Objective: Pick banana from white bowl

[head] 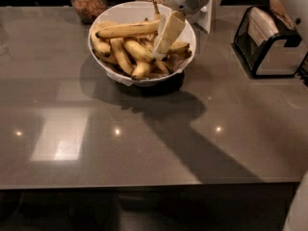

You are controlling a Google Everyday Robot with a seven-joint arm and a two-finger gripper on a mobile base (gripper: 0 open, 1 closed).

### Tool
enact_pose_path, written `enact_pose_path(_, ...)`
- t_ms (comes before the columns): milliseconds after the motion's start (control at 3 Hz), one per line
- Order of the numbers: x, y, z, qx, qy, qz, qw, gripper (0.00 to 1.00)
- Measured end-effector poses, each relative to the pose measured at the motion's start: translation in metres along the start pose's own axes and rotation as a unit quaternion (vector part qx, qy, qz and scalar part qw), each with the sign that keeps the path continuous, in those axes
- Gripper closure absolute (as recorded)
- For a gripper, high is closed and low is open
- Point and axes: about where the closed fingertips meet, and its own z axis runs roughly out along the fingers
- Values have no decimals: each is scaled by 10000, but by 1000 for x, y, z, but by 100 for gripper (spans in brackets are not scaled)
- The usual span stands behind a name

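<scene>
Camera view: the banana (127,29) lies crosswise atop the pile in the white bowl (95,49), dark tip left, with shorter curved bananas (137,50) crowded beneath it and a glass jar (88,1) just behind the rim (black holder (269,44) well off to the right on the grey table (144,148)). Gripper (163,37) reaches down into the bowl at the banana's right end, overlapping it; open or closed, I cannot tell.
</scene>
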Motion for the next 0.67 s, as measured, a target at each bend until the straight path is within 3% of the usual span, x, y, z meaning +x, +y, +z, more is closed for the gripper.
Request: enact_pose_path(667,3,-3,10,-15,-30,-5,10000,34)
